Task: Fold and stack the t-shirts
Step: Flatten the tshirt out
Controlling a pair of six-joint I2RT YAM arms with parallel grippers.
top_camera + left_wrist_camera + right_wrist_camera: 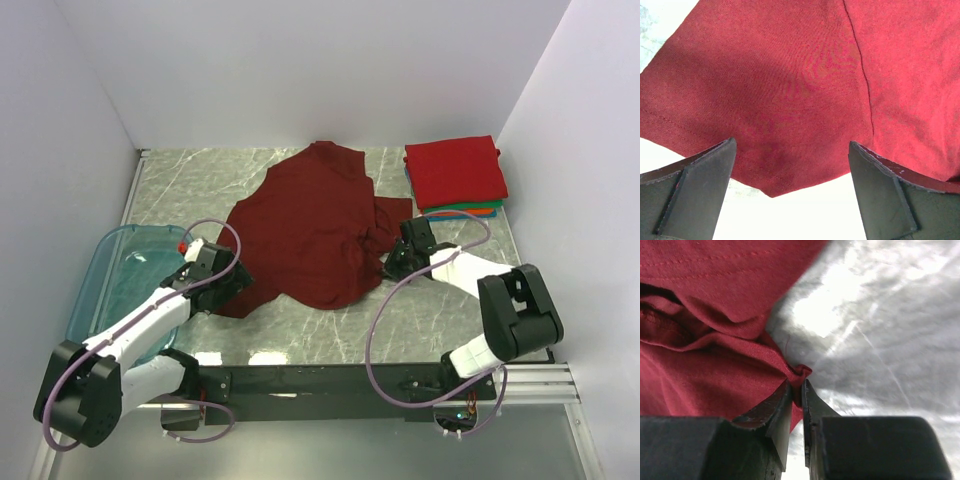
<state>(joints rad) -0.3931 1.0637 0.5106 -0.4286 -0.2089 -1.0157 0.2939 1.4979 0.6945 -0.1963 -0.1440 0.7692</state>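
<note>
Here right claw (797, 383) pinches maroon shirt (310, 230) edge; left claw (792, 142) agape beside teal bin (93, 262); folded stack (455, 172) far-right

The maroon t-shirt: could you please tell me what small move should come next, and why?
Probably close the left gripper on the maroon t-shirt. Its jaws stand open astride the shirt's near corner, while the right gripper pinches a bunched fold at the other edge; both grips seem needed to spread it flat.
</note>
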